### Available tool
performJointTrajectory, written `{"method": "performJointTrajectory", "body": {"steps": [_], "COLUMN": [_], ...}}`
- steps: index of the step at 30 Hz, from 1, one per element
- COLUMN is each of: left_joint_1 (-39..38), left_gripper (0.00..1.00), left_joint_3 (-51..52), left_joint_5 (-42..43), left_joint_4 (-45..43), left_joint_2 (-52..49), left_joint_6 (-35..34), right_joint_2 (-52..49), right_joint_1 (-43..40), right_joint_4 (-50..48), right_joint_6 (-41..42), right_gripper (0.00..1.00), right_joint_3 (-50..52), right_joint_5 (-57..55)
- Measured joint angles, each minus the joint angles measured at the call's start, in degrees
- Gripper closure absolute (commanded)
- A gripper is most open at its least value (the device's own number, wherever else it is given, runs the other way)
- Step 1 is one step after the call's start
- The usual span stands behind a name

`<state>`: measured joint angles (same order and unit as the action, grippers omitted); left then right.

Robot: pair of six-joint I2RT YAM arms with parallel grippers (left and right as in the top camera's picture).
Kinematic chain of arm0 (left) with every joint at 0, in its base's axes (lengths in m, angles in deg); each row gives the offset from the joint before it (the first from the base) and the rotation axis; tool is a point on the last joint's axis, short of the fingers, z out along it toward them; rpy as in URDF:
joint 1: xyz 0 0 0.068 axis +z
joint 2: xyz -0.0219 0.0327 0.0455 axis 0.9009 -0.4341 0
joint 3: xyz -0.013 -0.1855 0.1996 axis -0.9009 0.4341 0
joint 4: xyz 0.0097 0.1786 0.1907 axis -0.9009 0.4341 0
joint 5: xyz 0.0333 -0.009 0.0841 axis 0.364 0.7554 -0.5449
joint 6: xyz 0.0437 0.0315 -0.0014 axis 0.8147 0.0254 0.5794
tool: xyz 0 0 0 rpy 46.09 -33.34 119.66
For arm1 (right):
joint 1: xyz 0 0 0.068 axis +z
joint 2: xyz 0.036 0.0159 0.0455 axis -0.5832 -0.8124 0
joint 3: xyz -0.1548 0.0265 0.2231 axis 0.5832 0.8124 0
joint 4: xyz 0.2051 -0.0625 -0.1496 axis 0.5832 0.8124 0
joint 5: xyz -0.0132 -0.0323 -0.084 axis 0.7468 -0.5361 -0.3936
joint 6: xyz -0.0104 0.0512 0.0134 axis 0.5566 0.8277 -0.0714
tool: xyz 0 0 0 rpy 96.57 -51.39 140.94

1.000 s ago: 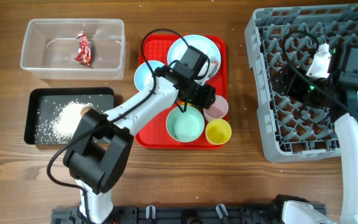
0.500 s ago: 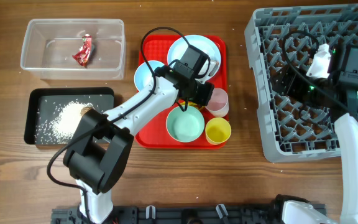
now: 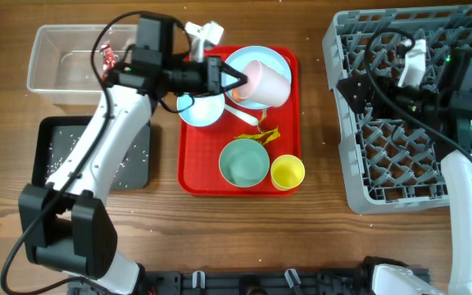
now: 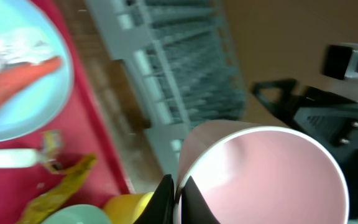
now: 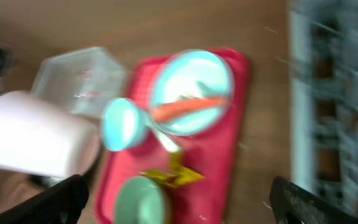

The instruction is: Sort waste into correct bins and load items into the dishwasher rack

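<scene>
My left gripper [image 3: 229, 79] is shut on the rim of the small pink cup [image 3: 265, 82], which hangs on its side above the pale blue plate [image 3: 256, 54]. In the left wrist view one finger sits inside the pink cup [image 4: 266, 180] and one outside, the gripper [image 4: 180, 196] pinching the wall. An orange carrot [image 4: 17, 78] lies on the plate [image 4: 23, 109]. The red tray [image 3: 197, 176] also holds a teal bowl [image 3: 244, 162], a yellow cup [image 3: 288, 173], a yellow wrapper [image 3: 265, 135], a white spoon [image 3: 244, 115] and a small pale blue bowl [image 3: 199, 108]. My right gripper [image 3: 363, 78] stands open and empty over the grey dishwasher rack [image 3: 400, 176].
The clear tub [image 3: 64, 70] at the back left holds a red wrapper [image 3: 107, 56]. In front of it lies the black bin [image 3: 138, 160] with scattered rice grains. The rack fills the right side, and bare wood separates it from the tray.
My left gripper closed on the pink cup beside the teal bowl, lifted it and swung it back over the plate. My right gripper opened wider and shifted a little left.
</scene>
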<state>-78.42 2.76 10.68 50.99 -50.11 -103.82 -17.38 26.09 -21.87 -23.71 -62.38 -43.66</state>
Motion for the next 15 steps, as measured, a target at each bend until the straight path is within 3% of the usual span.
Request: {"method": "performJointTrajectory", "body": {"steps": [4, 9, 15], "left_joint_1": [1.2, 0.7, 0.7], "left_gripper": [0.96, 0.96, 0.96], "left_joint_3": [0.1, 0.1, 0.1], "left_joint_5": [12.5, 16.5, 17.2], "left_joint_4": [-6.4, -10.0, -11.6], "left_joint_2": [0.0, 0.0, 0.0], "left_joint_6": [-0.2, -0.4, -0.8], "right_joint_2": [-1.6, -6.1, -8.5], "right_joint_1": [2.8, 10.7, 17.8], "right_joint_4": [-7.1, -10.0, -18.1], "right_joint_6": [-0.9, -0.9, 2.8], "right_gripper": [0.03, 0.04, 0.21], "right_joint_3": [0.0, 0.0, 0.0], "right_joint_5": [16.9, 25.0, 28.2]}}
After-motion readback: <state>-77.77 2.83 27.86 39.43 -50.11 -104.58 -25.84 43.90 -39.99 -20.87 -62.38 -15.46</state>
